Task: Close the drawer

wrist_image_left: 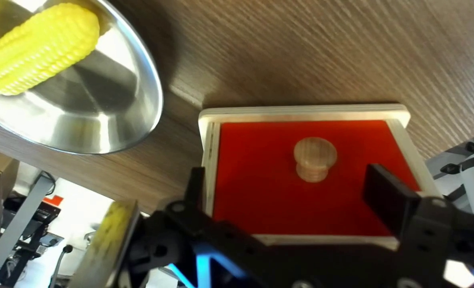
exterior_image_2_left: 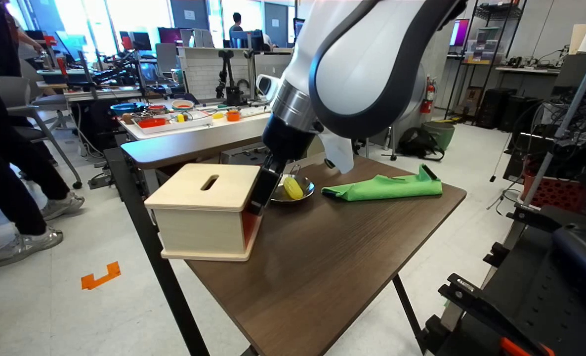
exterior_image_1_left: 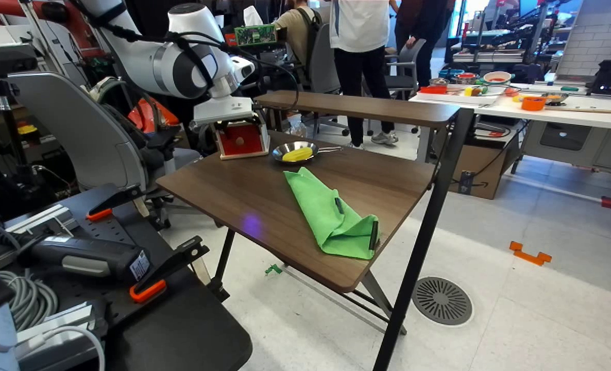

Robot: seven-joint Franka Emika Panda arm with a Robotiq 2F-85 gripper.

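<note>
Drawer (wrist_image_left: 269,192), red-fronted, with turned wooden knob (wrist_image_left: 315,155): seated in a slotted-top plywood box (exterior_image_2_left: 199,227) at the edge of the brown bench (exterior_image_2_left: 332,267), near a steel frying pan (wrist_image_left: 137,116) holding a corn cob (wrist_image_left: 41,50). Condition: red face lies within the plywood frame (wrist_image_left: 305,113) in the wrist view, so judged closed or very nearly; a last gap cannot be told. End effector (wrist_image_left: 286,176), one: empty, fingers (wrist_image_left: 385,196) spread wide before the drawer; contact with it uncertain. Alignment: in the wrist view one finger overlaps the red face, while its mate lines up with the box's side post (wrist_image_left: 210,160) and would likely press wood instead. Handling advised: bring the fingers together, centre them by the knob, push square and lightly so the drawer does not skew nor the box slide; then withdraw straight back, clear of the pan.
</note>
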